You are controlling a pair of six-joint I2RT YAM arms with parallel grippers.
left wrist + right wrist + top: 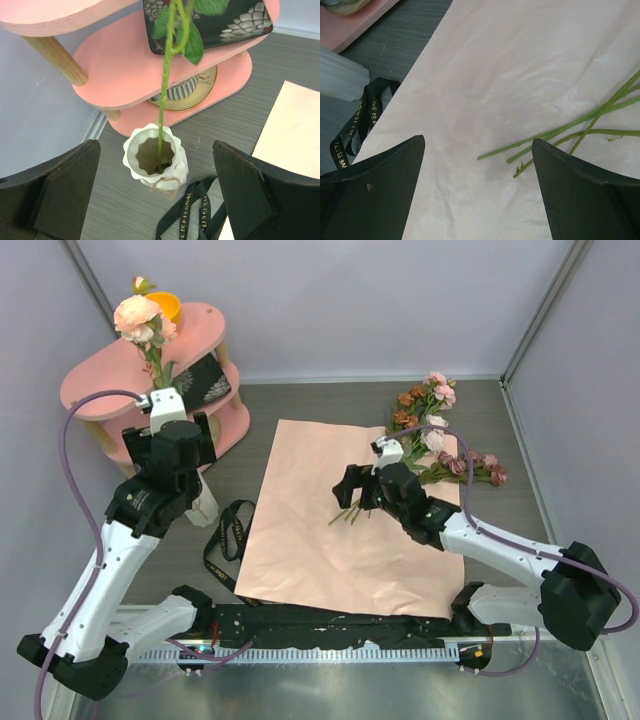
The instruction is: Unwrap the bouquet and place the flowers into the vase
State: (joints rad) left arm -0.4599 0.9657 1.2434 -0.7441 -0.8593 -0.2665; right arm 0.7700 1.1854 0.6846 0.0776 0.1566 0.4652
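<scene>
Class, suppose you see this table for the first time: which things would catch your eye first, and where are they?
A large salmon-pink paper sheet lies spread flat mid-table, with loose flowers heaped at its far right corner. On the left, beside a pink shelf, one pink rose stands in a small white vase.

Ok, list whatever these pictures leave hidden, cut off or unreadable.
- Left wrist: the stem end is lost inside the vase; its bloom is cut off by the top edge.
- Left wrist: the ribbon lettering runs off the bottom edge.
- Top view: the vase sits mostly under the left arm.
- Right wrist: only bare stems show; blooms lie beyond the right edge.
- Top view: the loose flowers overlap, too small to count.
</scene>
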